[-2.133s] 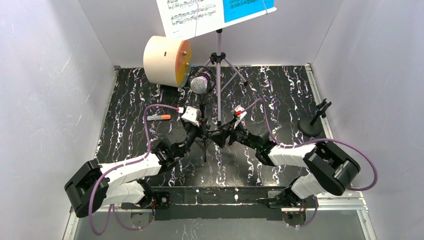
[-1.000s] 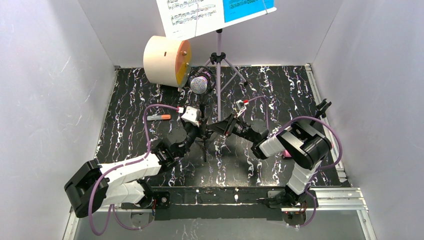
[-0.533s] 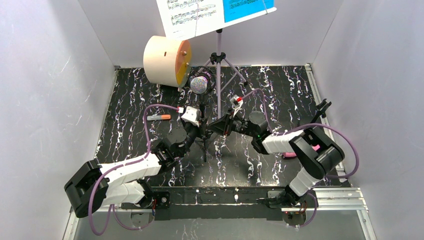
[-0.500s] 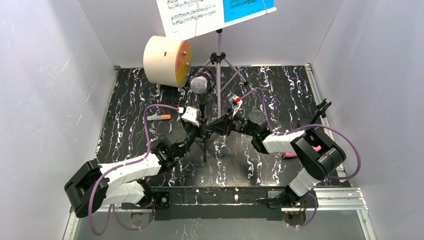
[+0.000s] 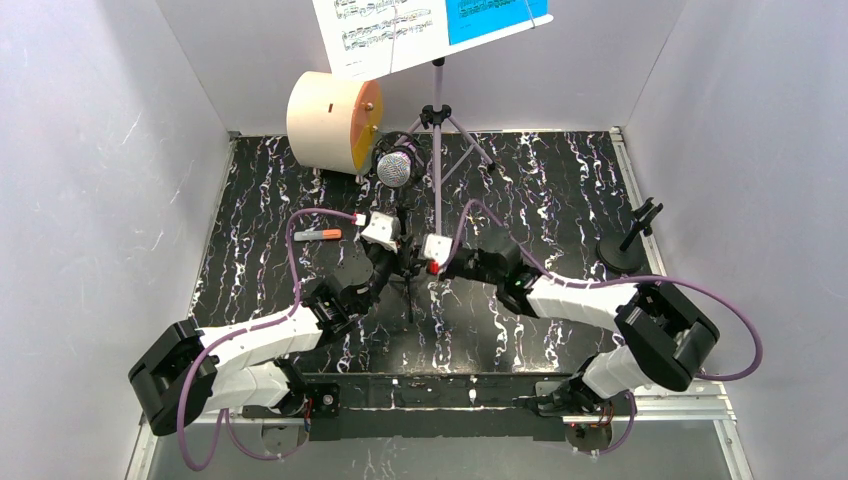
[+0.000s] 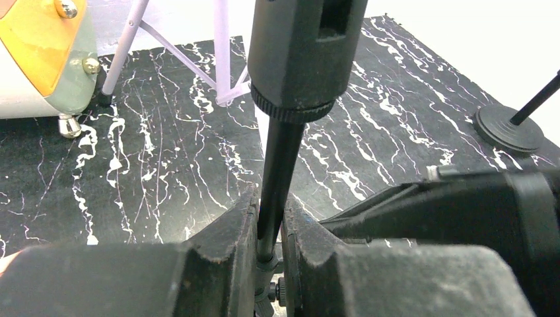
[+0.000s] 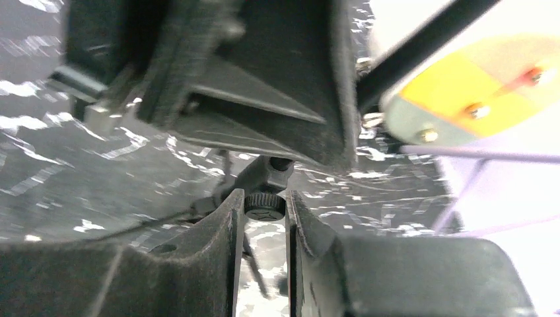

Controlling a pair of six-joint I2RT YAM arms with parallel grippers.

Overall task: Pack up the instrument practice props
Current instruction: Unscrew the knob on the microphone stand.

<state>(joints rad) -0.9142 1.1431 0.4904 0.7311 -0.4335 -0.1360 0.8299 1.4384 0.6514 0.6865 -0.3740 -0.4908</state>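
Note:
A thin black mic tripod [image 5: 409, 300] stands mid-table and carries the silver-headed microphone [image 5: 395, 168]. My left gripper [image 5: 399, 260] is shut on its pole [image 6: 272, 198] just under the black clip [image 6: 304, 53]. My right gripper [image 5: 420, 268] comes in from the right, and its jaws are shut on the tripod's small knurled knob [image 7: 264, 204] at the hub. The lilac music rack [image 5: 437, 150] stands behind, holding a white page [image 5: 380, 30] and a blue page [image 5: 495, 15]. A second black mic stand [image 5: 625, 245] is at the right edge. The pink microphone is hidden.
The cream drum [image 5: 330, 120] with an orange face lies at the back left, close to the microphone head. A small orange marker [image 5: 320, 235] lies left of my left gripper. The rack's legs [image 6: 218, 59] spread just beyond the tripod. Grey walls enclose three sides.
My right arm rolled its wrist and shifted its gripper slightly at the tripod's hub, narrowing onto the knob. The left arm kept its grip and did not move.

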